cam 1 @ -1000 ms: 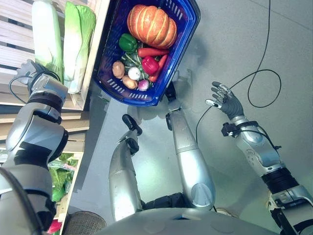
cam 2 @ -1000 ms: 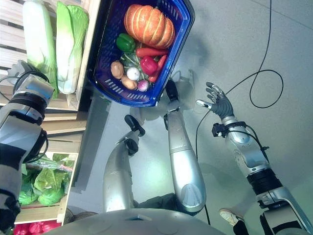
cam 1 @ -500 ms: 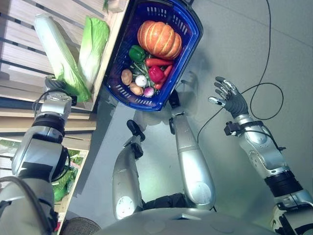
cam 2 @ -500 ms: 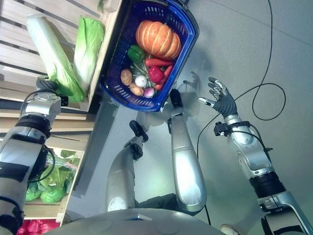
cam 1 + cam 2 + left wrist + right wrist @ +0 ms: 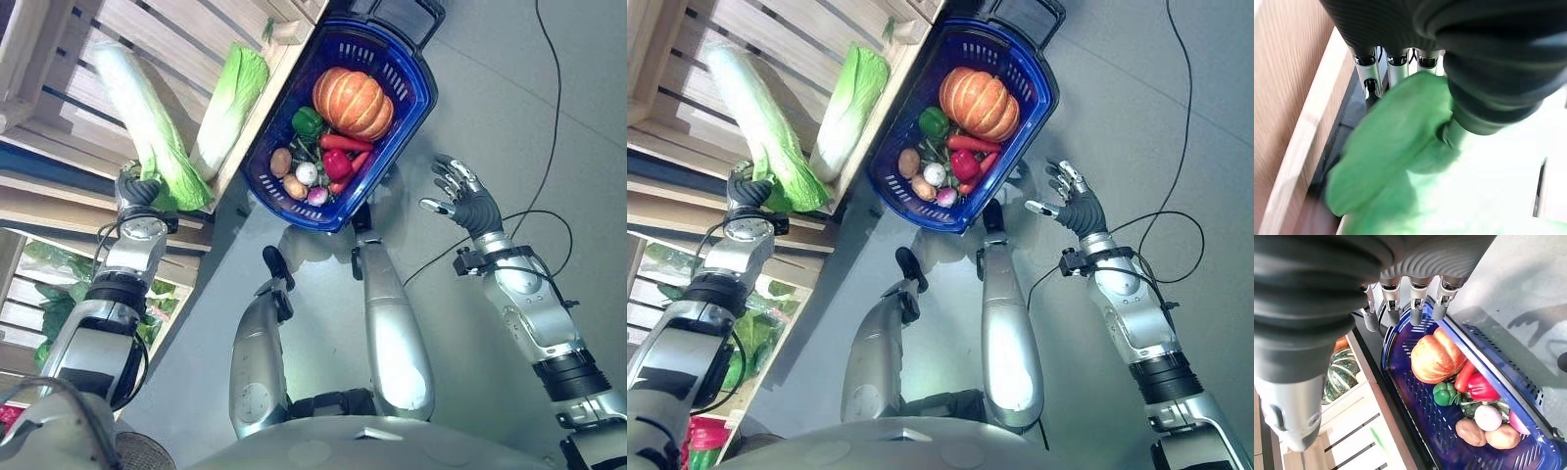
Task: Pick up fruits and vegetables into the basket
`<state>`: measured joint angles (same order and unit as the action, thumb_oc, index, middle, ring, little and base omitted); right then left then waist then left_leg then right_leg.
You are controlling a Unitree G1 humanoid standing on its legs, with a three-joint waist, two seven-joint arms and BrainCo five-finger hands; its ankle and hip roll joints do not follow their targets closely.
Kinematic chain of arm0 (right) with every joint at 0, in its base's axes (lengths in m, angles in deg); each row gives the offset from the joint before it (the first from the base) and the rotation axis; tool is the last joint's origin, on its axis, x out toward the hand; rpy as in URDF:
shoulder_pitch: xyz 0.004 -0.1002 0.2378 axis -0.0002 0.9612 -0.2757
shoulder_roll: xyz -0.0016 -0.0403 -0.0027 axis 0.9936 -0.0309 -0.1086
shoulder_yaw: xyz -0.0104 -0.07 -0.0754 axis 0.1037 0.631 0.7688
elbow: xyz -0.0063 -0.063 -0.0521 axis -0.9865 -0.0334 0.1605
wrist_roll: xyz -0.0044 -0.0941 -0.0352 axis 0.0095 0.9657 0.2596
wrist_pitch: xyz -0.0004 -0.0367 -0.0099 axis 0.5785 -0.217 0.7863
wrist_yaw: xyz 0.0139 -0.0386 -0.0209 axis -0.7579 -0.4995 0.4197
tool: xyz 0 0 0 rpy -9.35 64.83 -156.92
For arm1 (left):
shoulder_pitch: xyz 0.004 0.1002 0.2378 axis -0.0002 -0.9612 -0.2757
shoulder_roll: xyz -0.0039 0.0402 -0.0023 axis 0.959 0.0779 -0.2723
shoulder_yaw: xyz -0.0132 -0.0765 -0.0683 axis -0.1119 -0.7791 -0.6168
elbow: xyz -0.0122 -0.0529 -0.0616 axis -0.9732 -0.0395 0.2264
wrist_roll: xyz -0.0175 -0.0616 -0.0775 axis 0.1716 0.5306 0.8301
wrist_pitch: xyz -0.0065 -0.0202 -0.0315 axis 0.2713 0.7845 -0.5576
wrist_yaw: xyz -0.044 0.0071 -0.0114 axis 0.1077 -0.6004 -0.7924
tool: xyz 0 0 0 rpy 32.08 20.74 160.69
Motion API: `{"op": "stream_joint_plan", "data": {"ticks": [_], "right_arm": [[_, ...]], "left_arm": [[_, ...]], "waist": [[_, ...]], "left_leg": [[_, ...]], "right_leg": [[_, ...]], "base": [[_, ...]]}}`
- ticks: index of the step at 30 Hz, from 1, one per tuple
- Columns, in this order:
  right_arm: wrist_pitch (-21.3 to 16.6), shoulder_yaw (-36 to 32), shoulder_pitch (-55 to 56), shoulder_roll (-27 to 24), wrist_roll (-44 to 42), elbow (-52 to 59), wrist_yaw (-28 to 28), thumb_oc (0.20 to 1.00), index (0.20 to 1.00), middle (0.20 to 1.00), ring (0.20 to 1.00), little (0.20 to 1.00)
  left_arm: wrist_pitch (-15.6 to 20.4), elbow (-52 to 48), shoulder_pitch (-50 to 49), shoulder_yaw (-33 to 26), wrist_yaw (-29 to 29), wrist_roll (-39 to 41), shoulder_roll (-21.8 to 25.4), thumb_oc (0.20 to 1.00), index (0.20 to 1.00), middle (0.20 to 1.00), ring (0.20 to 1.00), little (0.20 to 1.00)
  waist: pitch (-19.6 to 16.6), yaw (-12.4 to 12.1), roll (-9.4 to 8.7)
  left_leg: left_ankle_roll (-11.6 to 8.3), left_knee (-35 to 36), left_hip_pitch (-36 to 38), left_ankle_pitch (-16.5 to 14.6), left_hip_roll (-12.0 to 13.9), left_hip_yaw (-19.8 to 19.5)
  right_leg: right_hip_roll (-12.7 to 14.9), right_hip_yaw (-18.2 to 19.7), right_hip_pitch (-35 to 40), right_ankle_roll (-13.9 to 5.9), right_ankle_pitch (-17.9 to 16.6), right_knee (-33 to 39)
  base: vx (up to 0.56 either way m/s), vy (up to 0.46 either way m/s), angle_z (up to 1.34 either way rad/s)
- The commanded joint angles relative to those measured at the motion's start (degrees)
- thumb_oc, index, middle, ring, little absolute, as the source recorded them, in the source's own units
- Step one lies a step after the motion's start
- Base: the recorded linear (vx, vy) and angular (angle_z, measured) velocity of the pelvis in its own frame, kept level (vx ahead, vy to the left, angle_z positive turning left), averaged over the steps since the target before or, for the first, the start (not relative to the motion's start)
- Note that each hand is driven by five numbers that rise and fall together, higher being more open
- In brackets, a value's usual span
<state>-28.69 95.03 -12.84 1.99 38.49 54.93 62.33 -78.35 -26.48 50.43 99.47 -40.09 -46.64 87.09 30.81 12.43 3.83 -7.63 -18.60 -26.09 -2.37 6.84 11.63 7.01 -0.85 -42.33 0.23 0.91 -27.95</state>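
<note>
- Lifted clear of the wooden crate shelf (image 5: pixel 186 59) since a second ago, a long napa cabbage (image 5: pixel 137 113) now stands tilted up off the slats, its leafy green end down in the robot's left hand (image 5: pixel 137 189); the head camera has also swung, shifting the whole scene.
- Seen from the left wrist, the fingers (image 5: pixel 1388 66) are curled round the green leaves, gripping the cabbage at its lower end.
- Just beside it, a second napa cabbage (image 5: pixel 230 103) lies on the shelf against the front edge board.
- On the grey floor (image 5: pixel 490 88) next to the shelf sits the blue basket (image 5: pixel 411 117), holding an orange pumpkin (image 5: pixel 353 102), a green pepper (image 5: pixel 308 121), a red pepper (image 5: pixel 336 163), a long red chilli (image 5: pixel 343 143), two potatoes (image 5: pixel 281 163), a white onion (image 5: pixel 307 173) and a pink radish (image 5: pixel 317 195).
- Well apart from the basket, the right hand (image 5: pixel 464 201) hangs over the floor with fingers spread and straight, holding nothing.
- From the right wrist, a striped dark green squash (image 5: pixel 1341 374) shows in a crate beside the basket.
- Bagged leafy greens (image 5: pixel 754 333) fill a lower shelf.
</note>
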Motion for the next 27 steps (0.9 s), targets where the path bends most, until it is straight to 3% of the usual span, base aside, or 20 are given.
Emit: {"op": "stream_joint_plan", "data": {"ticks": [1, 12, 21, 27], "right_arm": [[-2.2, -1.0, 2.2, 1.0, 0.2, 2.7, 0.2, 1.0, 1.0, 1.0, 1.0, 1.0], [-1.7, 0.1, 1.2, -0.2, -2.0, 1.3, 0.5, 1.0, 1.0, 1.0, 1.0, 1.0], [-1.3, 1.1, 0.8, -0.3, -2.2, 1.4, 0.3, 1.0, 1.0, 1.0, 1.0, 1.0], [0.1, 1.9, 0.4, 0.0, -1.9, 2.5, -0.1, 1.0, 1.0, 1.0, 1.0, 1.0]], "left_arm": [[-1.1, 2.4, -1.0, -4.0, -2.4, -0.5, 3.5, 1.0, 1.0, 1.0, 1.0, 1.0], [-6.9, 10.3, 3.5, -1.6, 0.8, -1.3, 5.8, 1.0, 1.0, 1.0, 1.0, 1.0], [-5.1, 10.9, 6.6, -0.5, 2.5, 0.8, 5.7, 1.0, 1.0, 1.0, 1.0, 1.0], [-2.3, 7.5, 9.0, 0.5, 15.3, 13.1, 3.2, 1.0, 1.0, 1.0, 1.0, 1.0]], "waist": [[-1.0, 1.2, -0.96], [-1.0, 2.8, -1.87], [-1.0, 3.9, -2.05], [-1.0, 4.4, -1.73]], "left_leg": [[3.35, -4.0, -4.9, -1.6, -1.8, 2.0], [3.41, -5.6, -5.6, -2.1, -0.9, 2.6], [3.25, -6.0, -5.5, -2.2, -0.1, 3.2], [3.36, -5.9, -5.4, -2.3, 0.2, 3.6]], "right_leg": [[0.0, -2.1, 3.2, -3.19, 8.3, -2.2], [-1.1, -0.8, 2.8, -2.82, 8.6, -3.0], [-1.3, 0.0, 2.6, -2.76, 8.8, -3.6], [-1.5, 0.3, 2.2, -2.79, 9.2, -4.0]], "base": [[0.0, 0.0, 0.0], [0.02, -0.021, -0.04], [0.02, -0.007, -0.04], [0.0, 0.0, 0.0]]}}
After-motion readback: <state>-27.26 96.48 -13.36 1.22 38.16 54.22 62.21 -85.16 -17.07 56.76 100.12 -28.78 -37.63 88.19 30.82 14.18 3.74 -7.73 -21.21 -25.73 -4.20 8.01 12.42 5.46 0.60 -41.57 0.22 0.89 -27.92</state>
